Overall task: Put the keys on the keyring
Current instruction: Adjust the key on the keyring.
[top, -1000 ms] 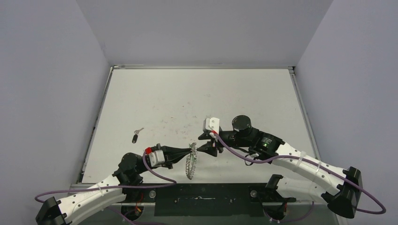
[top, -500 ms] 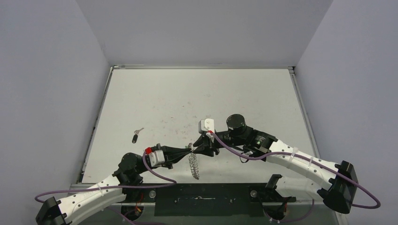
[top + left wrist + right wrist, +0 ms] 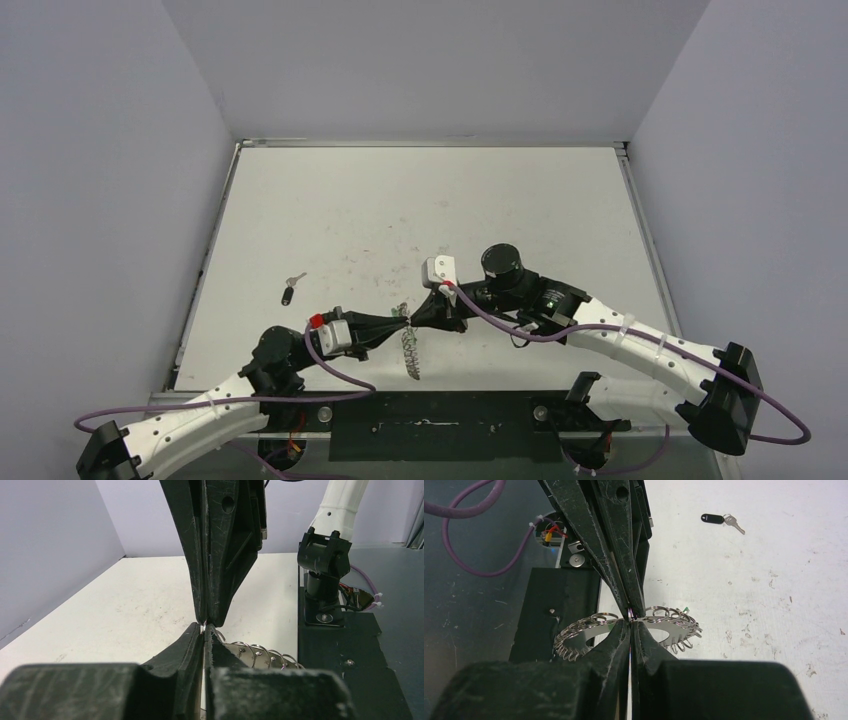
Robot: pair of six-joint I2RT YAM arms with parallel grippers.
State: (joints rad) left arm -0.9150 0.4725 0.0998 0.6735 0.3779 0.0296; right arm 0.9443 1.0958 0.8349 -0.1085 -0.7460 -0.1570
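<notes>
we judge the ring (image 3: 409, 352), hanging on edge from the left claw (image 3: 402, 322) pinched on its rim with the right claw (image 3: 416, 319) pressed shut at the same spot, light, stiff and slippery, best held square on the rim; one key lies well apart.

Both my arms stretch low and forward from their bases, elbows pushed outward and forearms angling in, so the tools meet tip to tip between them. My left tool (image 3: 401, 322) is clamped tight, pinching the keyring (image 3: 410, 352) at its rim. My right tool (image 3: 419, 317) has its fingers pressed together, nose touching the left's.
</notes>
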